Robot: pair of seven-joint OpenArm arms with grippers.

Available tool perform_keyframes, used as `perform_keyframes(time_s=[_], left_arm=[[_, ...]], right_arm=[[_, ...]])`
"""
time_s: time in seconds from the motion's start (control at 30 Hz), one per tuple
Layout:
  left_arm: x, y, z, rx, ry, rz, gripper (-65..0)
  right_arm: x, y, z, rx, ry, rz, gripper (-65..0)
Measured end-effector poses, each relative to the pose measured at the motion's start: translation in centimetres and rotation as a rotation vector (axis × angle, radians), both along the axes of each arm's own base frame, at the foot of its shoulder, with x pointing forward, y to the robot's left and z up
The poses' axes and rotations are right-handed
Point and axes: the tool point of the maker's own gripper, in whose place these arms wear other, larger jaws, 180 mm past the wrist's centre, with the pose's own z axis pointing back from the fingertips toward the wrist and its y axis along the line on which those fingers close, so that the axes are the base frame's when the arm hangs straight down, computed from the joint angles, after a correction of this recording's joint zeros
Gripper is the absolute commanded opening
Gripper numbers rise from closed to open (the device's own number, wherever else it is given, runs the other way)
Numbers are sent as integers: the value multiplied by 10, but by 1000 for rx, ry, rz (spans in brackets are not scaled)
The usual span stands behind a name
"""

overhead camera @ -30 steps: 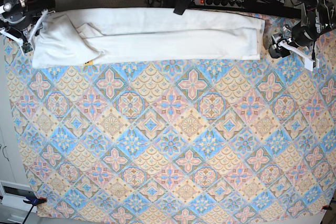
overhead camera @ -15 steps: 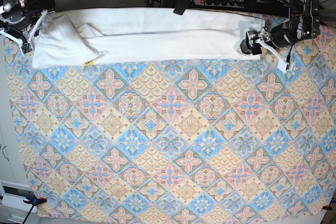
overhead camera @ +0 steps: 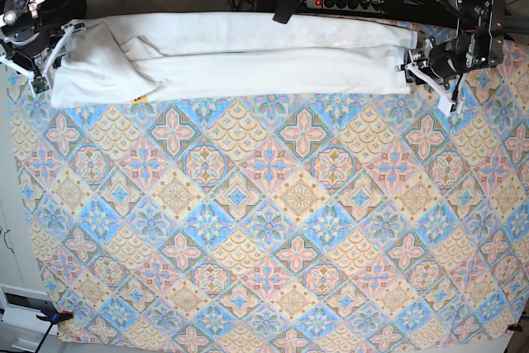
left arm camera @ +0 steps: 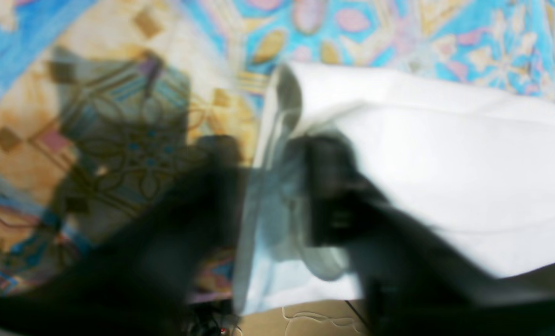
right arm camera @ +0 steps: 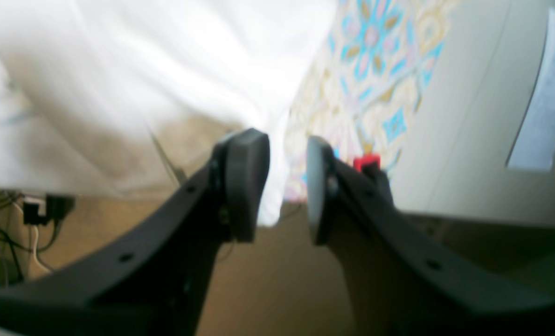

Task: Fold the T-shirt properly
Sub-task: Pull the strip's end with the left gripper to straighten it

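Lying along the far edge of the table, the large white cotton T-shirt (overhead camera: 240, 59) is folded into a long narrow band that stretches almost from one arm to the other. Under it is a patterned tablecloth (overhead camera: 264, 229) of blue, pink and cream diamond tiles, which covers the rest of the surface.

At the shirt's end on the base view's right, the left gripper (overhead camera: 411, 66) sits right against the cloth. Its wrist camera is blurred, but the two dark fingers (left arm camera: 338, 196) stand on either side of a raised edge of white fabric, still closing around the shirt's end.

At the other end, the right gripper (overhead camera: 51, 49) is raised over the bunched corner of the shirt. From its wrist camera (right arm camera: 284, 182) the black padded jaws stand a little apart, with white fabric showing between them from below. The pads do not press that fabric.

A small orange mark (overhead camera: 139, 99) peeks out at the shirt's near edge.
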Motion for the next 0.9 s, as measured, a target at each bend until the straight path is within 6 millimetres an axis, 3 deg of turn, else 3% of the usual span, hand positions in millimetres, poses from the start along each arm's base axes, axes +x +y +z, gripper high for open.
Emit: perform_keyframes(time_s=[0.13, 0.37, 0.43, 0.63, 0.9], left_arm=[[5, 0, 2, -1, -29, 15, -507], [18, 14, 8, 7, -104, 89, -647], [20, 22, 11, 8, -109, 122, -650], [36, 83, 37, 92, -201, 264, -650], [45, 146, 64, 253, -266, 356, -650]], right_arm=[[-4, -1, -2, -4, 17, -5, -480], [-5, -1, -2, -7, 19, -5, -481], [-4, -2, -1, -8, 18, -4, -481], [-5, -2, -2, -8, 20, -4, -481], [-5, -1, -2, -7, 21, -4, -481]])
